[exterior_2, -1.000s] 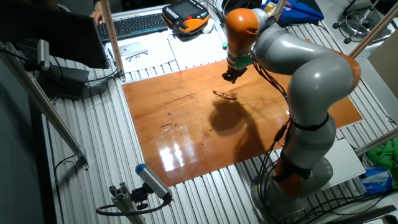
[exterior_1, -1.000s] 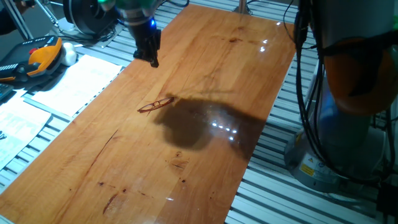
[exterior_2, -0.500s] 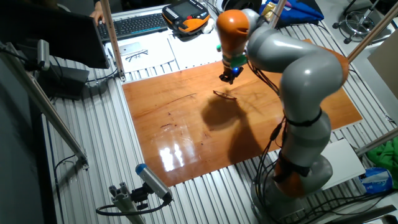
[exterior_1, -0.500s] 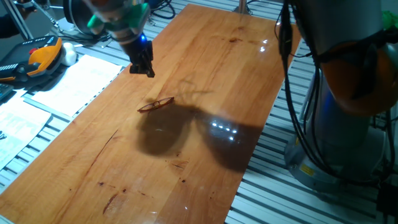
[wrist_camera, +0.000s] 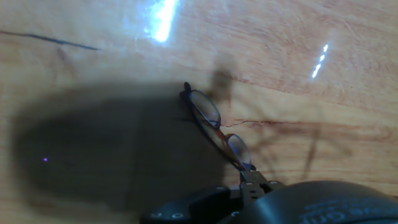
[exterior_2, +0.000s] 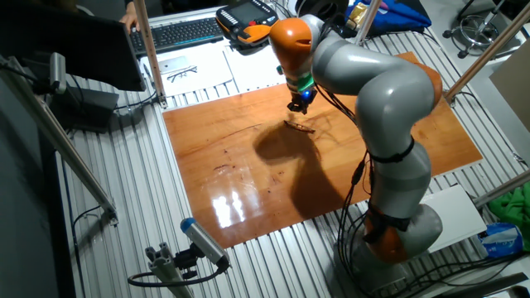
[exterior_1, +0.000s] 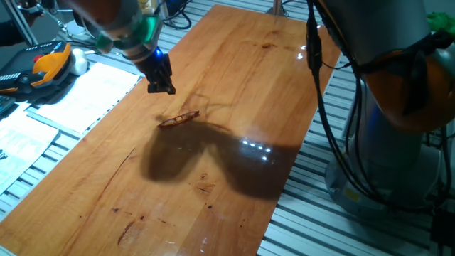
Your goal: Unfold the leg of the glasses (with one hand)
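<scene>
The glasses [exterior_1: 179, 118] lie folded on the wooden tabletop [exterior_1: 234, 85], thin reddish-brown wire with two oval rims. They also show in the other fixed view [exterior_2: 300, 126] and in the hand view [wrist_camera: 214, 127], running diagonally. My gripper [exterior_1: 162, 87] hangs well above the table, a little beyond and to the left of the glasses, not touching them. It also shows in the other fixed view [exterior_2: 296, 106]. Its dark fingers look pressed together and hold nothing. In the hand view the dark gripper housing [wrist_camera: 280, 202] and fingers show at the bottom edge.
Paper sheets [exterior_1: 85, 89] and an orange handset [exterior_1: 50, 62] lie left of the tabletop on the slatted bench. The arm's big grey links [exterior_2: 373, 91] reach over the table's right half. The arm's shadow [exterior_1: 206, 156] darkens the wood near the glasses.
The gripper has moved left and lower, closer to the table near the glasses. The arm's shadow has shifted left. The glasses have not moved.
</scene>
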You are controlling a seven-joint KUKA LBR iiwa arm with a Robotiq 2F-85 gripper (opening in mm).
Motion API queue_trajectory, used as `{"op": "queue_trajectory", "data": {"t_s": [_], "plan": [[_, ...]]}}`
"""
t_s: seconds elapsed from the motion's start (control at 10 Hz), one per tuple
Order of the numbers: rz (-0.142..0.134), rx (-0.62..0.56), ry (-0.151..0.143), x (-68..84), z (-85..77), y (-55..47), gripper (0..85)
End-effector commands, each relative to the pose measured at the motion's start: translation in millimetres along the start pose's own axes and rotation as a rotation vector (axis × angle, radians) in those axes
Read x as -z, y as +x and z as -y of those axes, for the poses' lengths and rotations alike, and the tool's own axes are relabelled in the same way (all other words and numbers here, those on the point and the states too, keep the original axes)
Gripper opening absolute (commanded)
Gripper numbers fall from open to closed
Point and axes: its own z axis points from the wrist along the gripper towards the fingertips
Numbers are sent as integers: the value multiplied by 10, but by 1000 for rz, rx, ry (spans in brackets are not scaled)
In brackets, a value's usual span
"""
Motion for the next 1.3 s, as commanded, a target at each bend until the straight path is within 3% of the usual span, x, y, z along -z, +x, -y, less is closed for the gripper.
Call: {"op": "queue_trajectory", "data": {"t_s": [0.0, 0.2, 0.7, 1.0, 1.2], "plan": [[-2, 18, 17, -37, -18, -11, 0], [-3, 37, 35, -105, -61, -29, 0], [-17, 86, 114, -233, -91, -43, 0], [-30, 69, 64, -299, -93, -58, 0], [-39, 61, 54, -317, -95, -60, 0]]}}
